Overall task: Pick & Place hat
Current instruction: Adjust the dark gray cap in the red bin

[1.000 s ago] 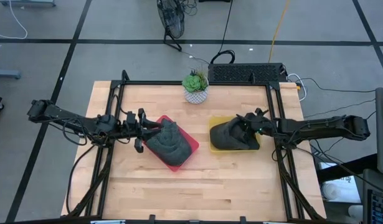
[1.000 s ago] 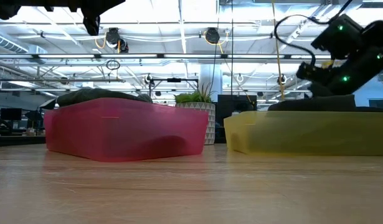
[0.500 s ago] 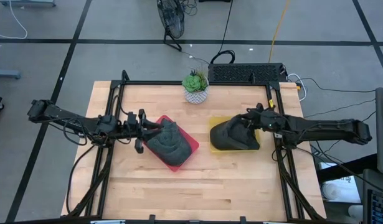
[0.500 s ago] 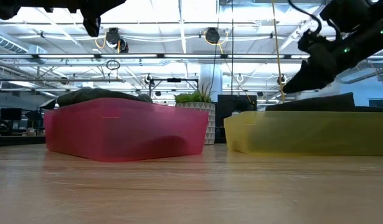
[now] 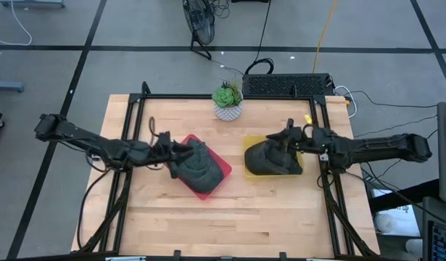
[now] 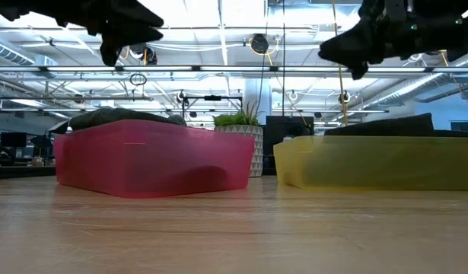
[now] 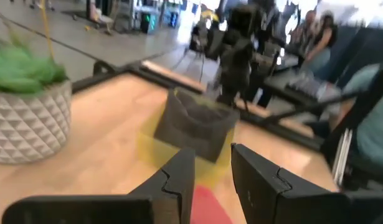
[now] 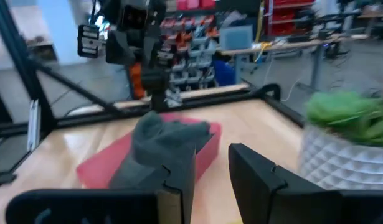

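Observation:
Two hats show. A dark grey hat (image 5: 199, 167) lies in a red bin (image 6: 154, 156) at the table's middle left, and a darker hat (image 5: 272, 158) lies in a yellow bin (image 6: 378, 161) at the middle right. My left gripper (image 5: 180, 151) hovers open above the red bin's left edge, pointing about level toward the table's right. My right gripper (image 5: 284, 136) hovers open above the hat in the yellow bin, pointing level toward the left. The wrist views show nothing between the fingers of the left gripper (image 7: 211, 155) or the right gripper (image 8: 210, 155).
A potted green plant (image 5: 227, 101) in a white patterned pot stands at the far edge between the bins. A black frame rail (image 5: 320, 138) runs along the table's sides, and a black box (image 5: 286, 85) sits behind the far edge. Bare wood lies along the near side.
My right gripper has risen off the hat in the yellow bin and tipped from pointing down to level; that hat stays in the bin. My left gripper has shifted a little toward the table's right, over the red bin's edge, turning and sinking slightly.

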`<action>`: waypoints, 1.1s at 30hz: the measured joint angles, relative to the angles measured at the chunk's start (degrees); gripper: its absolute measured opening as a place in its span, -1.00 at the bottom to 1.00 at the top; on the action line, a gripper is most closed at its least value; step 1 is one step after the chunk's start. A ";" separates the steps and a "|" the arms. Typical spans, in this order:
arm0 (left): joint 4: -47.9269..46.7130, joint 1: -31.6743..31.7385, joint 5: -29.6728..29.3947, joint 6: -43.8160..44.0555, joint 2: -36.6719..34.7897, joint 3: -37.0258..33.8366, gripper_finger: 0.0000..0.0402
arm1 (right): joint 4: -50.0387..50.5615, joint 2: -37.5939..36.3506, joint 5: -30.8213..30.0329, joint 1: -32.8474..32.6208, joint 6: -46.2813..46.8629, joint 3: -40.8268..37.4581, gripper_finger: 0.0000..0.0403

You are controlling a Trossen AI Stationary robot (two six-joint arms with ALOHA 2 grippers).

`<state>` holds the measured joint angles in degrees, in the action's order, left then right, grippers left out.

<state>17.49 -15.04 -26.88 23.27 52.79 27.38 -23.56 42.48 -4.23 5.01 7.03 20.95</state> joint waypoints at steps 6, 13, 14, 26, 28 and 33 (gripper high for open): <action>-1.69 -2.37 -0.17 -1.58 8.40 1.72 -0.46 | -10.02 11.77 -0.02 -2.95 -1.86 -0.07 -0.57; -6.67 -7.46 -0.17 -2.31 10.56 2.31 -0.46 | -32.18 33.96 0.14 -1.96 -0.88 5.77 -0.57; -8.25 -8.34 -0.18 -2.57 10.12 2.31 -0.46 | -31.11 37.42 0.68 -1.63 -0.88 8.41 -0.57; -33.84 -12.73 -5.10 9.43 6.96 2.31 -0.46 | -21.89 62.15 6.10 2.62 -3.31 32.99 -0.57; -35.45 -12.88 -4.87 11.04 7.35 2.31 -0.46 | -21.67 64.73 7.44 3.57 -2.14 36.16 -0.57; -38.98 -13.79 -4.74 15.44 7.80 2.31 -0.46 | -20.97 72.06 10.46 4.56 0.39 42.88 -0.57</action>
<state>-21.50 -28.84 -31.62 38.71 60.58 29.69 -44.54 114.53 6.23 9.58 7.42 63.83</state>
